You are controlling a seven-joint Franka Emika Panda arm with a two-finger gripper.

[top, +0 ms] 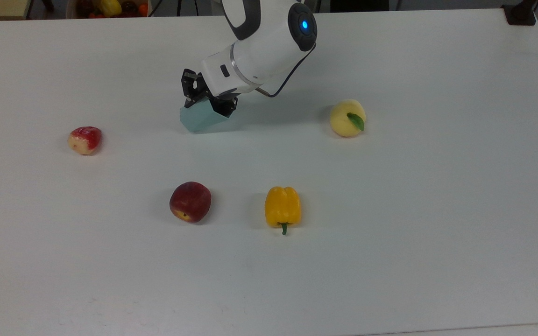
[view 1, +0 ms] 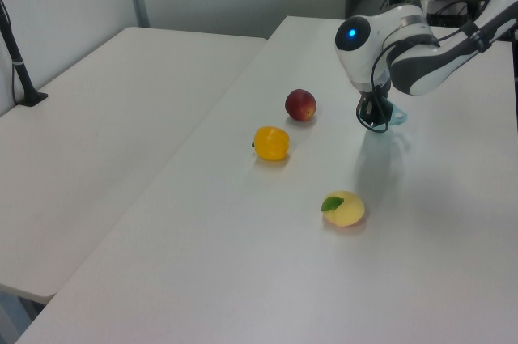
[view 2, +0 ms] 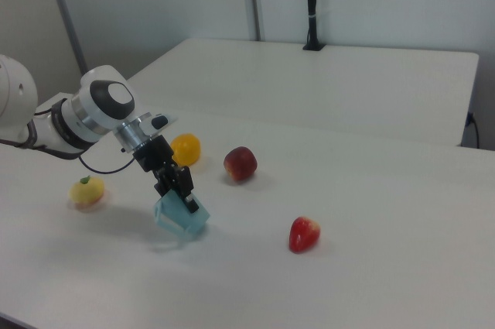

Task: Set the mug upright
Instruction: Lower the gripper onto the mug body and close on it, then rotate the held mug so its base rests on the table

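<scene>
A: Where is the mug (top: 200, 120) located, and how is it held?

B: The mug is found toward the far middle of the desk (top: 390, 210) in the top view, well apart from every fruit. It is seen tilted, pinched at its rim end by the gripper (top: 206, 95). In the right view, the mug (view 2: 182, 217) is shown lifted off the surface on one side, with its open mouth turned up toward the gripper and a shadow cast below it. Whether a lower edge is touching the desk cannot be told.

A: What is the judged stage of the task?

B: The rotation toward upright is judged to be partly done. The mug is not yet standing on its base.

A: What faults are to be expected from here?

B: Three are to be considered:
1. Slip in the grasp. Only a thin wall is clamped, and the faceted plastic is likely smooth; the mug could pivot between the fingers and be dropped on its side.
2. Release while tilted. If the narrow base is not set flat before the fingers are spread, the mug may be tipped over.
3. Downward pressure on one corner. The mug could be skidded across the desk.

A: Are the fruits at risk?

B: Little risk is judged. The yellow peach (top: 347, 117) and the strawberry (top: 84, 139) are well apart, as are the red peach (top: 190, 201) and the yellow pepper (top: 282, 206)
</scene>
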